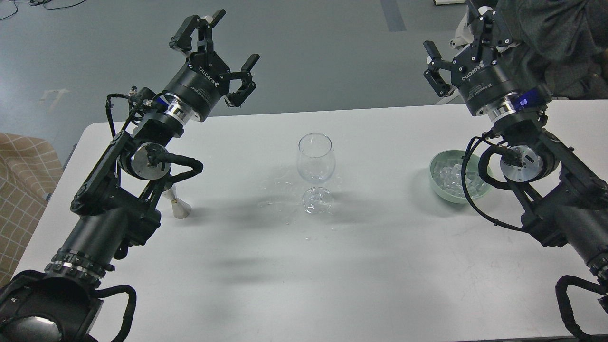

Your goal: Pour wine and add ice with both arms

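A clear stemmed glass (316,161) stands upright at the middle of the white table (332,275); I cannot make out any wine in it. Clear ice (451,176) cubes fill a pale green bowl (439,187) at the right, partly behind my right arm. My left gripper (216,50) is raised over the table's far left edge, open and holding nothing. My right gripper (453,45) is raised beyond the far right edge, above and behind the bowl, also open and holding nothing. A small white cone-shaped vessel (180,206) stands half hidden behind my left arm.
Dark grey cloth (555,42) fills the top right corner right behind my right gripper. A checked beige cloth (23,166) lies off the table's left side. Grey floor lies beyond the far edge.
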### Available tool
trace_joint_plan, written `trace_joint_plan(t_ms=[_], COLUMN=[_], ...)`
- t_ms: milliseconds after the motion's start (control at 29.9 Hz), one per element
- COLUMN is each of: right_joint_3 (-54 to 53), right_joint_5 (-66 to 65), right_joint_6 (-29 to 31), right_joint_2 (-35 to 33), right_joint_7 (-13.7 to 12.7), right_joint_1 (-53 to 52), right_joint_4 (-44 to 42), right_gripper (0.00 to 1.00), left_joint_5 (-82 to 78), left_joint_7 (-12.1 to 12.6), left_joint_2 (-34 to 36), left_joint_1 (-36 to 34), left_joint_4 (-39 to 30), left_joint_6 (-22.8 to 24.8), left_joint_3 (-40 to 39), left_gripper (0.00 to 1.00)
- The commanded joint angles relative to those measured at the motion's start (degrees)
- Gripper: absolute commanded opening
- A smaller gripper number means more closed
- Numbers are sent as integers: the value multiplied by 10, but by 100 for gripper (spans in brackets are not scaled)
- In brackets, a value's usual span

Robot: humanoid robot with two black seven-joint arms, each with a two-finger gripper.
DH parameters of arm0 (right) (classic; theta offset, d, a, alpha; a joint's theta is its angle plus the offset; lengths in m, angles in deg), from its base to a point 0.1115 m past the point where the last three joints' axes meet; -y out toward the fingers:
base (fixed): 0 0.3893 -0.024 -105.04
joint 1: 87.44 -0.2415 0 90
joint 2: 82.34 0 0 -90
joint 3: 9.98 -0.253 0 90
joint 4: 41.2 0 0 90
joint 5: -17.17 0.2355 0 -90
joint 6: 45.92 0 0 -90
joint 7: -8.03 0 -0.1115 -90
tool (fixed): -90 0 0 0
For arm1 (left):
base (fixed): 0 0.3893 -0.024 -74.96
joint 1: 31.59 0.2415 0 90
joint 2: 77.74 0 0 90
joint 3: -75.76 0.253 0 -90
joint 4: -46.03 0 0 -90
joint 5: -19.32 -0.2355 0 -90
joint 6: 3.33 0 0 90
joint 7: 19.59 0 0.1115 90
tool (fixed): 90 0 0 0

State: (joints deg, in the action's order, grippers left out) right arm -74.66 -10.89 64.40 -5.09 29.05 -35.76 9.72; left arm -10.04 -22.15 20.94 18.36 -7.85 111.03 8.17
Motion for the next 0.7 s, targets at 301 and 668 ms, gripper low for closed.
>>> trace_joint_plan(t_ms=[301, 668], right_joint_3=[-2, 1], right_joint_5=[4, 6], right_joint_6=[-21, -22], right_joint_2=[-3, -23], right_joint_7=[-5, -9], right_joint_1=[-4, -7], right_joint_4=[-1, 2], right_gripper=[100, 100], left_joint_5=[1, 3], left_joint_7=[8, 2], left_joint_2=[8, 17], left_joint_1=[-2, 1], left_joint_4=[7, 8], left_joint_6=[-1, 6], left_joint_3=[4, -4], left_gripper=[98, 98])
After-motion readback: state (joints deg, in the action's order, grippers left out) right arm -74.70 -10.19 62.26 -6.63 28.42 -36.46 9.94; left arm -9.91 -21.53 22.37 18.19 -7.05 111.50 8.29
